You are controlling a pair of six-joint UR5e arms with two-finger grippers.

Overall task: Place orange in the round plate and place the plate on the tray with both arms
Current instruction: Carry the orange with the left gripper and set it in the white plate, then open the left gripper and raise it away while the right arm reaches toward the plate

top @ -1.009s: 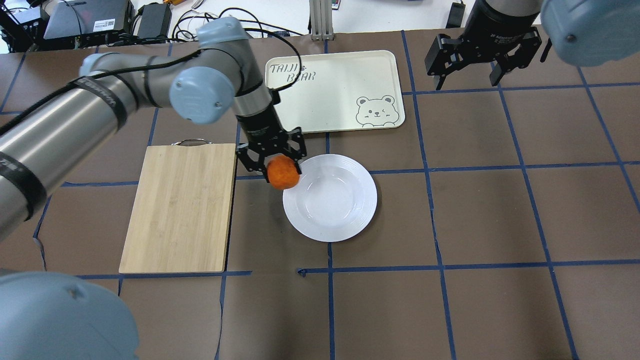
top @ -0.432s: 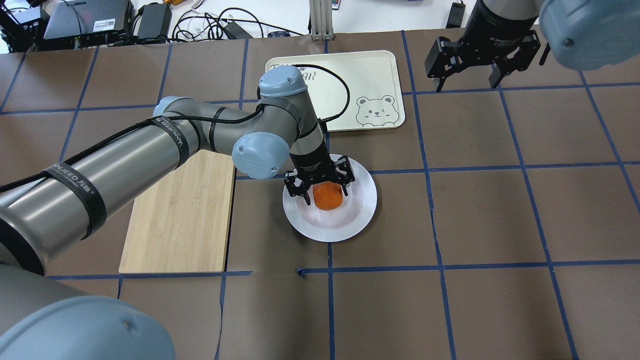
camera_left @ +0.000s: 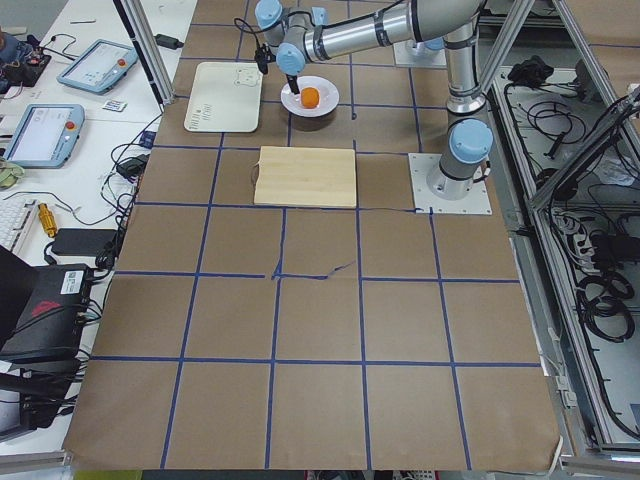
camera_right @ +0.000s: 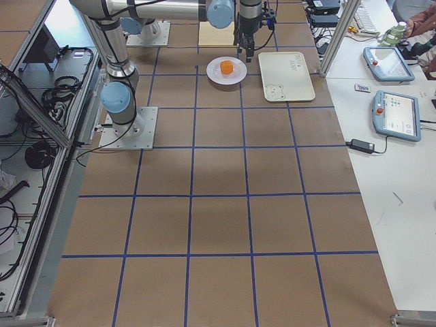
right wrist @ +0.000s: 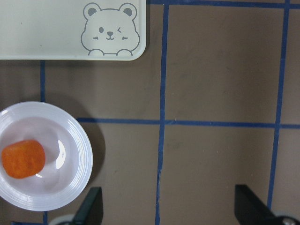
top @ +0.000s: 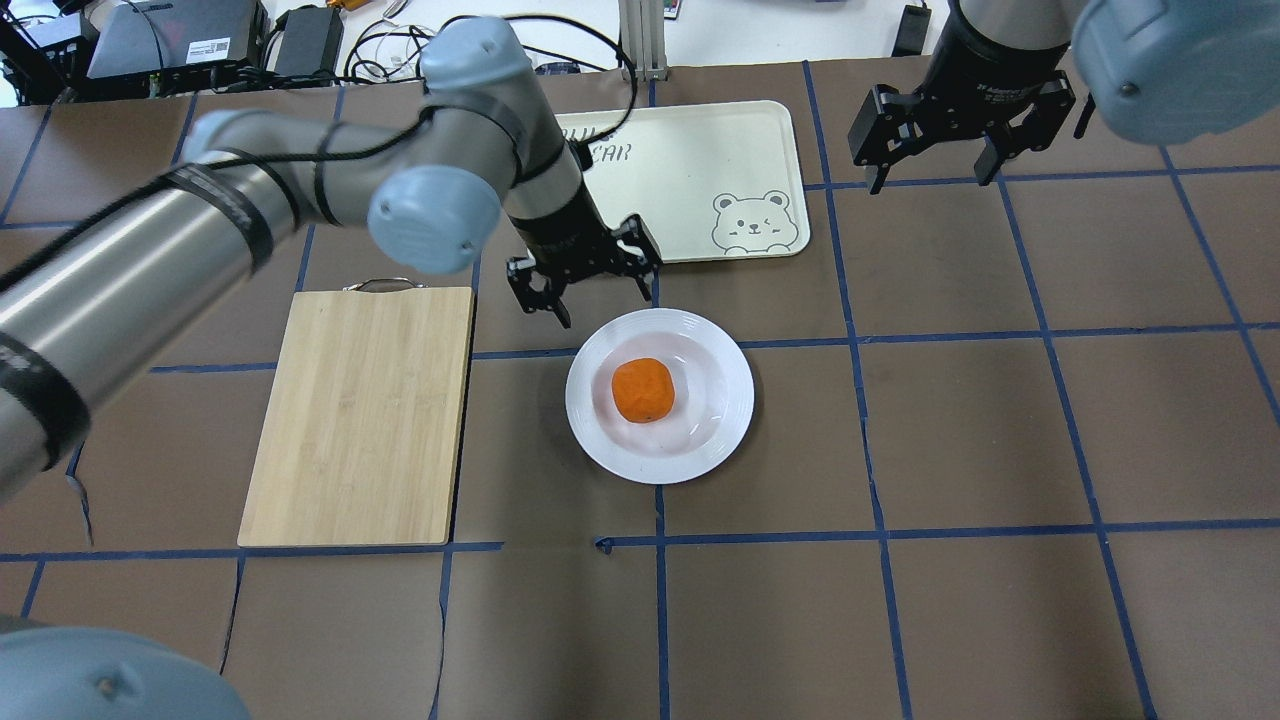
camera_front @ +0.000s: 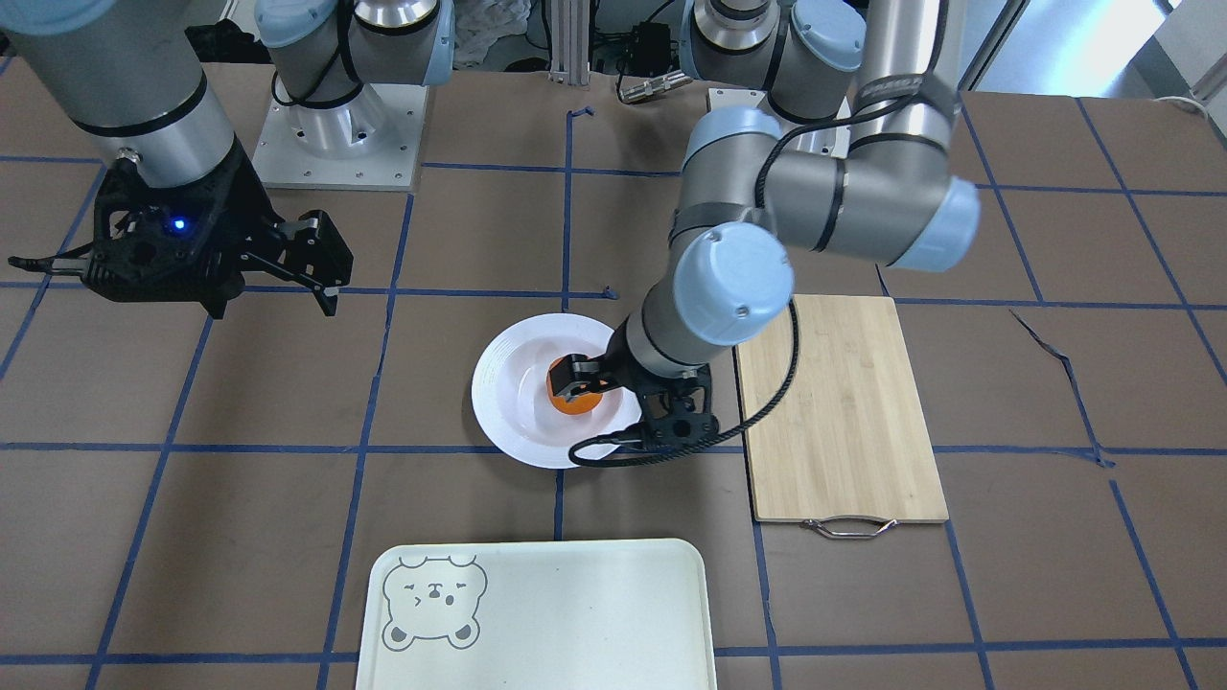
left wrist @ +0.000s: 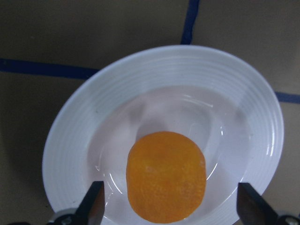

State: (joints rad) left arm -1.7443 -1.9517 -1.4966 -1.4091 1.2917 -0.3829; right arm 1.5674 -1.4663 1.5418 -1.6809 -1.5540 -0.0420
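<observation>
**Orange seated, plate lift to come**

Brown paper with a blue tape grid covers the worktop (top: 960, 430) I am steering over. The small, dimpled, bright-skinned orange (top: 643, 390) sits in the sunken centre of the glossy white round plate (top: 730, 420). Nothing touches it. The left end effector (top: 603, 300) is released: my wrist camera shows its black fingers (left wrist: 93, 201) spread wide, with clear gaps to the fruit on both sides. The right end effector (top: 932, 175) hangs well apart at the far right, its jaws also spread and empty. The large pale cream rectangular tray (top: 700, 150) with the grey bear face lies just beyond the plate, and a bamboo cutting board (top: 360, 415) lies to its left.

I judge the first step done. What remains is carrying the plate to the tray.

The plate looks stiff, slick and brittle, and its ridged rim lies low against the paper. I would take that rim at opposite edges, one arm to each side. A finger must slip under the lip without skidding the plate away. The orange is light and round, and only the shallow well restrains it. Both grips must rise together and level, or the fruit may roll out.
</observation>
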